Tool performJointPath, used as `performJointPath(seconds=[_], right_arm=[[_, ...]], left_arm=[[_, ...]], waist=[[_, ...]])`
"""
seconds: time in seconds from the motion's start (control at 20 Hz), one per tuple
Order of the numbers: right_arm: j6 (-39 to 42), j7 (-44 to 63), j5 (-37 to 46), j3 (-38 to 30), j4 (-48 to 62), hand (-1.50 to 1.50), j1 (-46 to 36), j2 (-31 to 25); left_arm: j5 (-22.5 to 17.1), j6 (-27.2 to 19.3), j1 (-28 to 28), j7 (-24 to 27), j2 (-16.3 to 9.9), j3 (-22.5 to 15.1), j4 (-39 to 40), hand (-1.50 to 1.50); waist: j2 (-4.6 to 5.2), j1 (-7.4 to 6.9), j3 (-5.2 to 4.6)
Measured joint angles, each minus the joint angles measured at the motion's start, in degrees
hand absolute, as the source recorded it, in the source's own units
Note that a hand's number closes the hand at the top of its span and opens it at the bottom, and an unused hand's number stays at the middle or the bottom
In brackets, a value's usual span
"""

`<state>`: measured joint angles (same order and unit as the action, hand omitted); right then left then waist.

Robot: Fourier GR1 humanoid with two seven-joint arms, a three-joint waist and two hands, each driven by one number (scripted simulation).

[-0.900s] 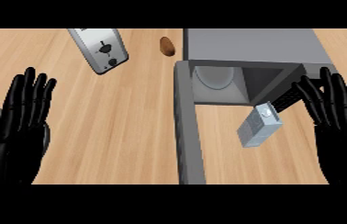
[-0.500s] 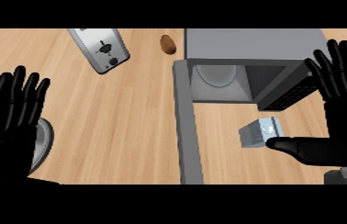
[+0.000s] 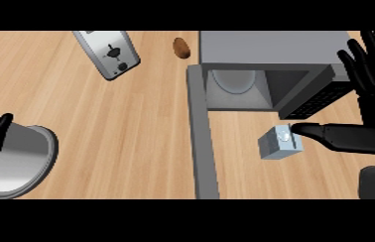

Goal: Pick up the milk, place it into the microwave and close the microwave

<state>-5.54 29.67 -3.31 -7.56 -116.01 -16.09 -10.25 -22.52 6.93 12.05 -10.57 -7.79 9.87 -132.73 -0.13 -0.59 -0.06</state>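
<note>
The milk carton (image 3: 281, 143) is seen standing on the wooden counter (image 3: 124, 137), just in front of the open microwave (image 3: 271, 70) and to the right of its swung-out door (image 3: 202, 137). The carton's upper right edge is touched by the thumb of the right hand (image 3: 344, 137), while the fingers are held straight, pointing up past the microwave's side — nothing is grasped. Only a sliver of the left hand (image 3: 4, 129) is visible at the left edge, beside a metal pan (image 3: 26, 159); whether it is released or clenched cannot be told. A toaster (image 3: 108, 52) and a potato (image 3: 181, 47) lie further back.
</note>
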Motion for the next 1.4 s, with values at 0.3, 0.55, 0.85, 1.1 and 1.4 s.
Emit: performJointPath(seconds=[0.3, 0.55, 0.85, 1.1, 1.4], right_arm=[[-0.43, -0.43, 2.78, 1.20, -0.14, -1.50, 3.92, 0.69], [0.26, -4.73, 3.51, 0.20, 3.40, -1.50, 7.95, 1.04], [-1.31, -11.95, 6.78, -0.29, 8.78, -1.50, 11.61, 2.59], [-1.35, -19.42, 7.92, -0.99, 12.29, -1.50, 13.16, 2.66], [-1.10, -27.69, 8.75, -0.89, 15.73, -1.50, 14.94, 3.10]], left_arm=[[-3.12, 4.76, 6.54, 0.65, 0.42, 4.20, -1.61, -1.50], [-5.28, 8.34, 10.11, 1.36, 0.32, 8.48, -1.40, -1.50], [-7.03, 12.55, 14.27, 3.58, 1.87, 11.00, -1.31, -1.50], [-7.82, 14.37, 16.51, 4.12, 2.38, 11.77, -1.42, -1.50], [-8.46, 15.92, 17.33, 5.23, 2.72, 11.77, -1.10, -1.50]], waist=[[0.00, 0.07, 0.03], [-0.01, -0.02, 0.05], [-0.38, -0.38, -0.29], [-1.19, -0.87, -1.22], [-1.84, -1.59, -2.19]])
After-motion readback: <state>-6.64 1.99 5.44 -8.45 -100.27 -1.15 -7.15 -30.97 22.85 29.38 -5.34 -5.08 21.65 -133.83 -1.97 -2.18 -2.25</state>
